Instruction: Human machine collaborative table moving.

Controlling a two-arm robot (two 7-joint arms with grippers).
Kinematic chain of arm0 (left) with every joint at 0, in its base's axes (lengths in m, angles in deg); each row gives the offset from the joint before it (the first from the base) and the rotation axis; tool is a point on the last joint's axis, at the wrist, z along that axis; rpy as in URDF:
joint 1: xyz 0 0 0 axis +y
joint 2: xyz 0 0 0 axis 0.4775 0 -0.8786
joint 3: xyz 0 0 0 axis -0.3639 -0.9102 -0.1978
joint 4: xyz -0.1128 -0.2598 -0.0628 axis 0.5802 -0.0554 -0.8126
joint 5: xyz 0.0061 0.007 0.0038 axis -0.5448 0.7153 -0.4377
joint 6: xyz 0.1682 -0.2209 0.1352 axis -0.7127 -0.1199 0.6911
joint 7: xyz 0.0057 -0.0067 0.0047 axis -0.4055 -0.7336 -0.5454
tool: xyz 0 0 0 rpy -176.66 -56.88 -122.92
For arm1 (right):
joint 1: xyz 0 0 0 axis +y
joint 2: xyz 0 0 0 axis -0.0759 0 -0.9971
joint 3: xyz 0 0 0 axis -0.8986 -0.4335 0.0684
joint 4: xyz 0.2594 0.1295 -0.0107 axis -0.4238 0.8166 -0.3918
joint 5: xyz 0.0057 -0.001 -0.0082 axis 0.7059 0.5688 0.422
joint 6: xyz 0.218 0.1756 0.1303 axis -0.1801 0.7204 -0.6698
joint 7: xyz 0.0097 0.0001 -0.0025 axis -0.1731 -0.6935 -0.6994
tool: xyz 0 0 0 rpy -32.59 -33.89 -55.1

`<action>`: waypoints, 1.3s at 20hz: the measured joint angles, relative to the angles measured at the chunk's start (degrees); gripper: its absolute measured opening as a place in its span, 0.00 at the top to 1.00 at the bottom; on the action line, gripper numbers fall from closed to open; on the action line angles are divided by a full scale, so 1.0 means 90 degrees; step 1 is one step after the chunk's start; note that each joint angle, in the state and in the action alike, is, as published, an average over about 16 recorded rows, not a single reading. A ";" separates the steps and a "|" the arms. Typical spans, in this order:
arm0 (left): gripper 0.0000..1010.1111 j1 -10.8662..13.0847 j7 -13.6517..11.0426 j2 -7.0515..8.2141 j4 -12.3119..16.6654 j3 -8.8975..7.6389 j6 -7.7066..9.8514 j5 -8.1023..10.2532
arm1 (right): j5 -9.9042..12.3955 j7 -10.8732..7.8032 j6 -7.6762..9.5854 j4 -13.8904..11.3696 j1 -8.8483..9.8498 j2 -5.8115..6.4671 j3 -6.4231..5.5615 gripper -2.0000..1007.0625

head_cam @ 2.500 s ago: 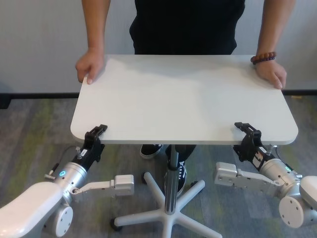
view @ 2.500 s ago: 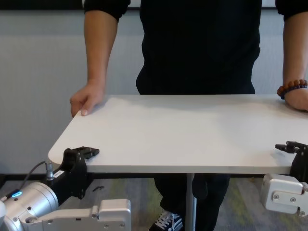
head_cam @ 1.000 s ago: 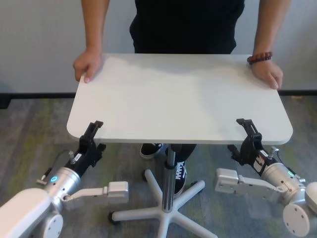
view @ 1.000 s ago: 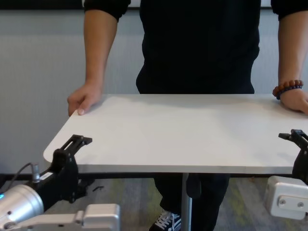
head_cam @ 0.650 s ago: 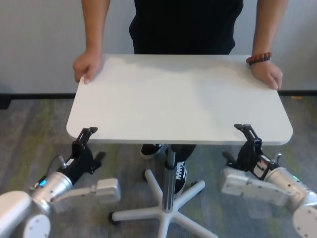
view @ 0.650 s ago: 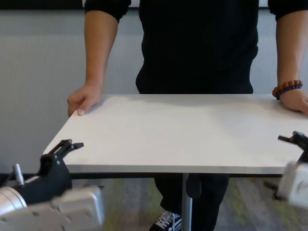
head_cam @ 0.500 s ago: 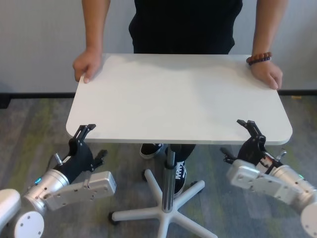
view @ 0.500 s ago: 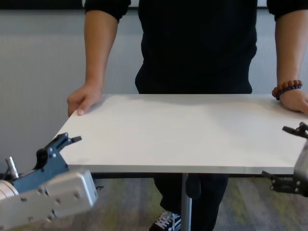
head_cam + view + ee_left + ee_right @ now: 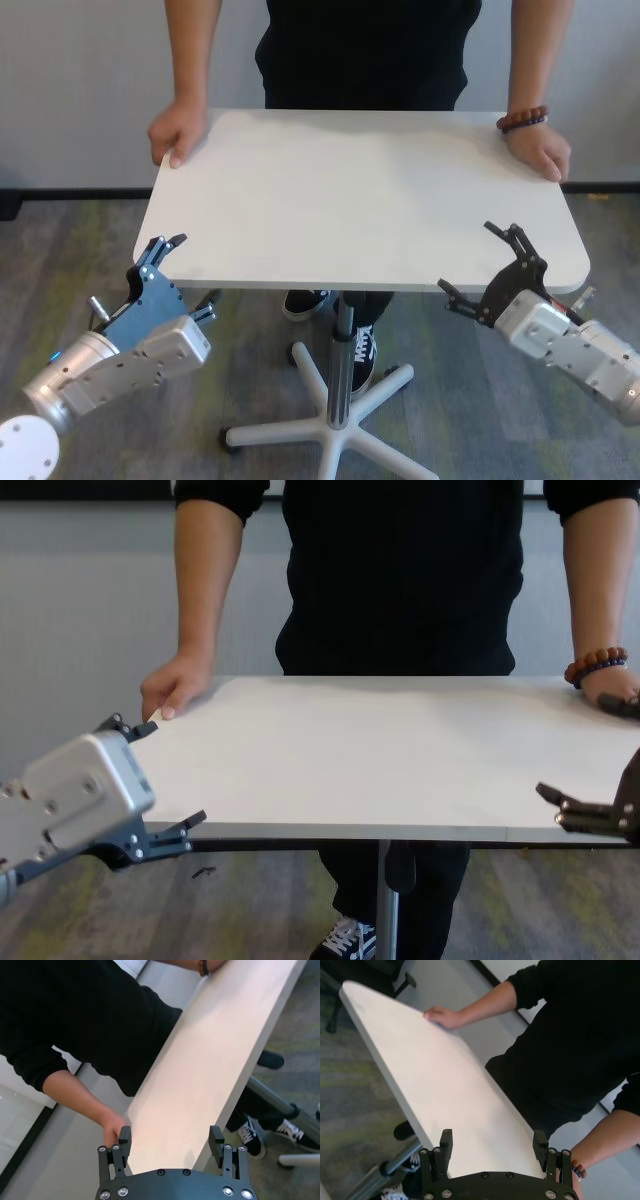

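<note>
The white table [image 9: 360, 190] stands on a grey post [image 9: 345, 340]. The human [image 9: 365, 50] stands at its far side with one hand [image 9: 178, 130] on the far left corner. The other hand [image 9: 540, 152], with a beaded bracelet [image 9: 523, 120], is on the far right corner. My left gripper [image 9: 185, 275] is open at the near left corner, one finger above the near edge and one below. My right gripper [image 9: 483, 265] is open the same way at the near right. Neither touches the table. In the wrist views the tabletop [image 9: 210, 1060] [image 9: 435, 1075] runs between the open fingers [image 9: 124, 1137] [image 9: 540, 1142].
A white five-star wheeled base [image 9: 330, 430] spreads on the grey carpet under the table. The person's black shoes [image 9: 305, 300] stand beside the post. A pale wall with a dark skirting [image 9: 70, 192] runs behind.
Both grippers, which sat at the near edge 2.5 s ago, have drawn back, rolled at the wrist and now stand wide open about the edge. The table has shifted slightly left.
</note>
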 joint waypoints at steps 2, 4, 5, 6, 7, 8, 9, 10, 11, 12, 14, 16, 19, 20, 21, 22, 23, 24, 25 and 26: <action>0.01 0.0159 -0.0026 0.0045 0.0252 -0.0096 -0.0001 0.0096 | 0.0137 -0.0089 -0.0071 -0.0151 0.0082 0.0009 -0.0065 0.00; 0.01 0.0337 -0.0012 0.0093 0.0509 -0.0186 0.0007 0.0145 | 0.0233 -0.0156 -0.0130 -0.0302 0.0170 0.0020 -0.0117 0.00; 0.01 0.0431 0.0004 0.0117 0.0639 -0.0231 0.0011 0.0160 | 0.0271 -0.0184 -0.0156 -0.0378 0.0216 0.0026 -0.0141 0.00; 0.01 0.0525 0.0028 0.0142 0.0765 -0.0272 0.0016 0.0164 | 0.0297 -0.0203 -0.0179 -0.0451 0.0263 0.0033 -0.0161 0.00; 0.01 0.0627 0.0056 0.0169 0.0896 -0.0315 0.0019 0.0165 | 0.0317 -0.0219 -0.0201 -0.0526 0.0312 0.0041 -0.0181 0.00; 0.01 0.0732 0.0089 0.0197 0.1028 -0.0358 0.0020 0.0161 | 0.0335 -0.0232 -0.0221 -0.0607 0.0367 0.0050 -0.0200 0.00; 0.01 0.0842 0.0129 0.0228 0.1163 -0.0401 0.0019 0.0149 | 0.0343 -0.0241 -0.0237 -0.0686 0.0424 0.0060 -0.0217 0.00; 0.01 0.0950 0.0168 0.0260 0.1292 -0.0443 0.0017 0.0134 | 0.0351 -0.0251 -0.0252 -0.0770 0.0486 0.0070 -0.0235 0.00; 0.01 0.1058 0.0205 0.0292 0.1421 -0.0486 0.0012 0.0121 | 0.0359 -0.0262 -0.0265 -0.0854 0.0549 0.0082 -0.0252 0.00; 0.01 0.1169 0.0232 0.0326 0.1549 -0.0531 0.0000 0.0119 | 0.0375 -0.0278 -0.0279 -0.0942 0.0616 0.0094 -0.0271 0.00; 0.01 0.1380 0.0237 0.0391 0.1778 -0.0619 -0.0056 0.0181 | 0.0428 -0.0313 -0.0304 -0.1123 0.0760 0.0117 -0.0314 0.00; 0.01 0.1574 0.0198 0.0450 0.1972 -0.0704 -0.0138 0.0323 | 0.0521 -0.0360 -0.0323 -0.1307 0.0913 0.0136 -0.0363 0.00; 0.01 0.1828 0.0081 0.0525 0.2199 -0.0820 -0.0288 0.0657 | 0.0732 -0.0442 -0.0365 -0.1575 0.1153 0.0151 -0.0449 0.00; 0.01 0.1902 0.0036 0.0546 0.2260 -0.0857 -0.0340 0.0785 | 0.0819 -0.0471 -0.0386 -0.1662 0.1232 0.0154 -0.0480 0.00; 0.01 0.1974 -0.0009 0.0566 0.2321 -0.0894 -0.0393 0.0914 | 0.0906 -0.0500 -0.0408 -0.1750 0.1311 0.0155 -0.0511 0.00; 0.01 0.2048 -0.0055 0.0586 0.2383 -0.0933 -0.0446 0.1044 | 0.0993 -0.0528 -0.0429 -0.1839 0.1392 0.0156 -0.0543 0.00; 0.01 0.2116 -0.0102 0.0603 0.2439 -0.0971 -0.0498 0.1172 | 0.1079 -0.0557 -0.0450 -0.1927 0.1471 0.0155 -0.0575 0.00; 0.01 0.2186 -0.0148 0.0622 0.2499 -0.1011 -0.0551 0.1298 | 0.1161 -0.0584 -0.0470 -0.2016 0.1547 0.0154 -0.0606 0.00; 0.01 0.2251 -0.0196 0.0639 0.2556 -0.1050 -0.0602 0.1421 | 0.1239 -0.0611 -0.0489 -0.2107 0.1623 0.0150 -0.0636 0.00; 0.01 0.2315 -0.0242 0.0656 0.2611 -0.1089 -0.0652 0.1540 | 0.1311 -0.0635 -0.0507 -0.2193 0.1694 0.0146 -0.0664 0.00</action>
